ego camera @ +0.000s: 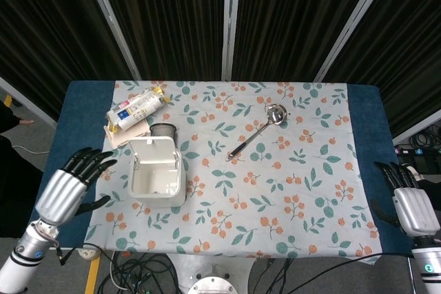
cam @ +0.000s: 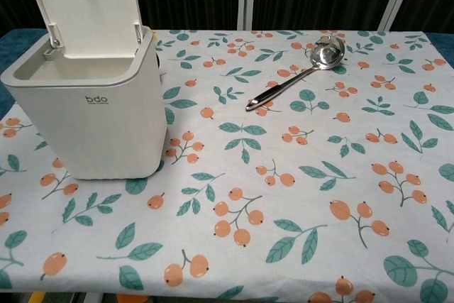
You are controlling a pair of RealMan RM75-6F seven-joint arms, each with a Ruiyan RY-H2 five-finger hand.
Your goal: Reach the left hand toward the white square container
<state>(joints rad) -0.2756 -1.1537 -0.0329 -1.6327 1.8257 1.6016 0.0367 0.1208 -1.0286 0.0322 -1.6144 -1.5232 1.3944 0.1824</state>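
The white square container stands at the table's front left with its lid flipped up, showing an empty inside. My left hand hovers to the left of it, over the blue table edge, clear of the container, fingers spread and holding nothing. It does not show in the chest view. My right hand stays at the far right beyond the table edge, fingers extended and empty.
A steel ladle lies at the centre back. A dark mesh cup stands right behind the container. Snack packets lie at the back left. The floral cloth covers the table.
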